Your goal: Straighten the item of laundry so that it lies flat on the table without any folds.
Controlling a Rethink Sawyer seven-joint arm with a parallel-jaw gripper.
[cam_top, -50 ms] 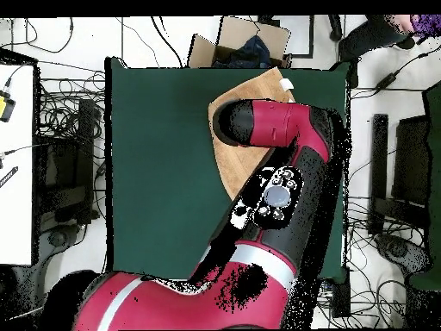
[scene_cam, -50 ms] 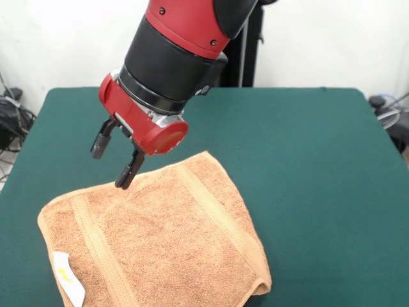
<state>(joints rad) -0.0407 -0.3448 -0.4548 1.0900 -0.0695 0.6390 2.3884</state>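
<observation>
The item of laundry is a tan-orange terry towel spread at the table's near-left part in the front view. Its near-right corner is folded under, and a white label shows at the near-left edge. My gripper hangs open well above the towel's far edge, nothing between its black fingers. In the overhead view the arm covers most of the towel, and the gripper is hidden. The green table is much larger than the towel.
In the front view, cables and dark gear lie off the table's left edge and right edge. The overhead view shows a cardboard box beyond the table's top edge and a white desk at left.
</observation>
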